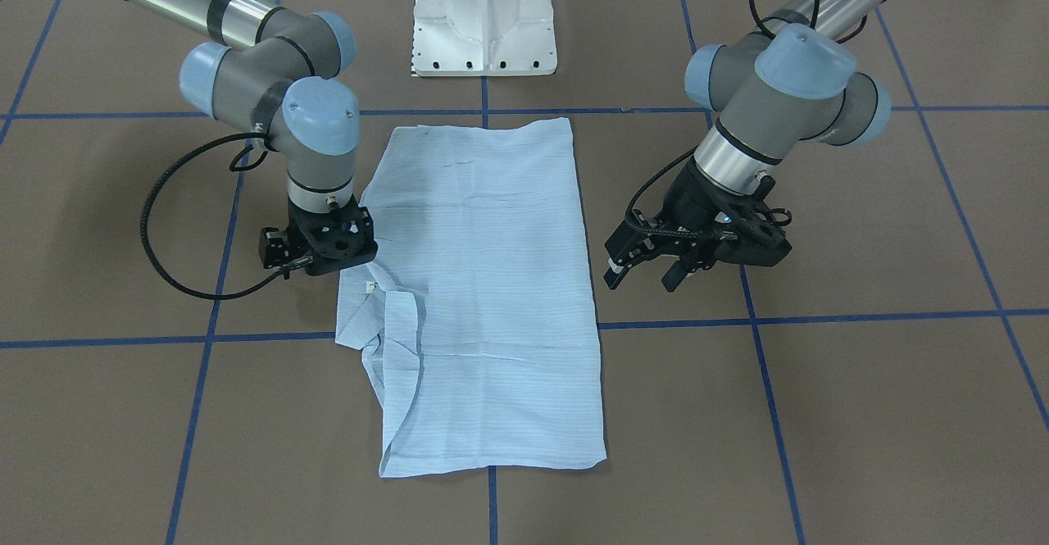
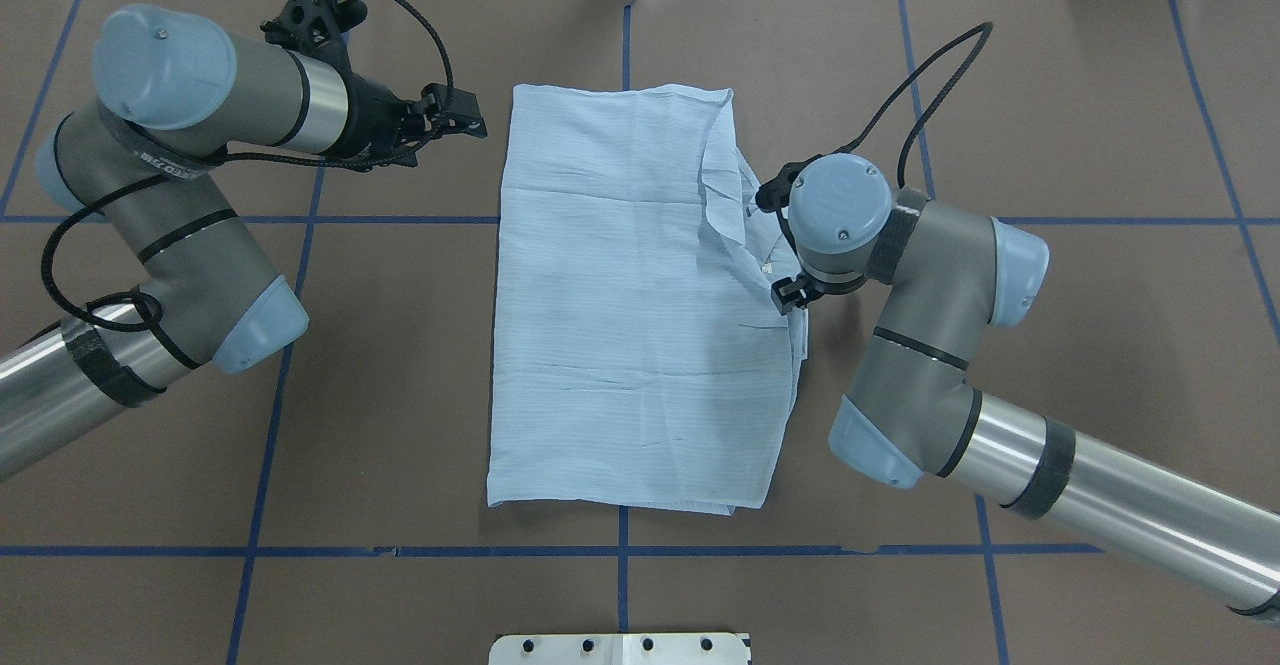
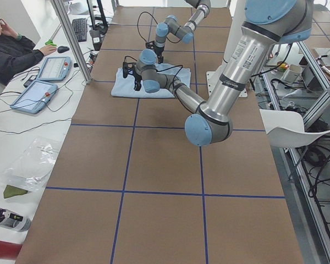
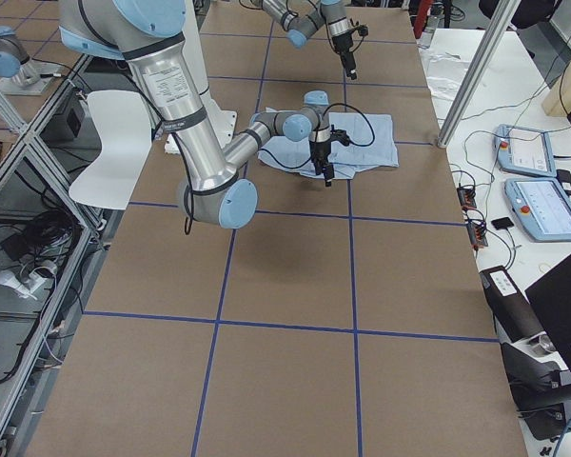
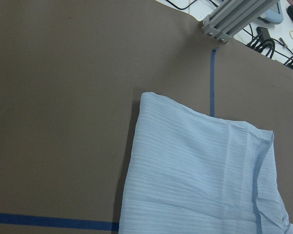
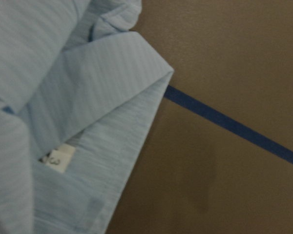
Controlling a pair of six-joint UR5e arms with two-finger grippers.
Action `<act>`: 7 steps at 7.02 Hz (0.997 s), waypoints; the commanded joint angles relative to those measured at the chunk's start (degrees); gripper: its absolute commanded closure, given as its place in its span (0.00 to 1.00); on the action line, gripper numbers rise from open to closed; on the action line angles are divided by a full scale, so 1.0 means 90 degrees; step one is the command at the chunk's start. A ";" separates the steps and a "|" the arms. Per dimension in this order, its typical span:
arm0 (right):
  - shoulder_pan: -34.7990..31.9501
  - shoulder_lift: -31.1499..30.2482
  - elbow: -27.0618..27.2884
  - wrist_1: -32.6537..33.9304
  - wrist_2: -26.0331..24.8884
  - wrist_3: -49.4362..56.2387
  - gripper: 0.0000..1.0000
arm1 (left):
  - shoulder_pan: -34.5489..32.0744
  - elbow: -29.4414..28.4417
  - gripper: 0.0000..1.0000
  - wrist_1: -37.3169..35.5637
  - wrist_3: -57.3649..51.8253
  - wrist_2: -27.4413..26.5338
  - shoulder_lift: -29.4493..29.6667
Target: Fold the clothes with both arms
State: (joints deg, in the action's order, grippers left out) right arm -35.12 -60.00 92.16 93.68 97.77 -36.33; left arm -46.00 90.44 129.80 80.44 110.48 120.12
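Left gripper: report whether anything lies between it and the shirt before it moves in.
Nothing visible stands in the way. The left gripper is open beside the shirt, off its long edge, and only a strip of bare brown table separates the two. No other object shows in that gap in the front-facing or overhead view.

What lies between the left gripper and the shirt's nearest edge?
Nothing but bare brown table lies between the open left gripper and the shirt; the front-facing and overhead views both show it.
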 commanded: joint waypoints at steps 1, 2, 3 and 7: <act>-0.0480 -0.0276 0.0237 0.0001 0.0278 0.0442 0.00 | 0.0003 0.0000 0.00 -0.0027 0.0018 0.0000 0.0032; -0.0656 -0.0190 0.0441 -0.0009 0.0579 0.0443 0.00 | 0.0003 0.0010 0.00 -0.0037 0.0008 0.0000 0.0032; -0.0648 0.0101 0.0453 -0.0009 0.0573 0.0356 0.00 | 0.0003 0.0010 0.00 -0.0037 0.0008 0.0000 0.0032; -0.0570 0.1469 -0.1281 -0.1304 0.0514 0.0132 0.00 | -0.0006 0.0039 0.00 -0.0057 -0.0021 0.0000 0.0013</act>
State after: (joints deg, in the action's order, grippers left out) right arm -40.51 -49.67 85.51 86.56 102.44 -34.08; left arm -46.04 90.64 129.54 80.35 110.48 120.29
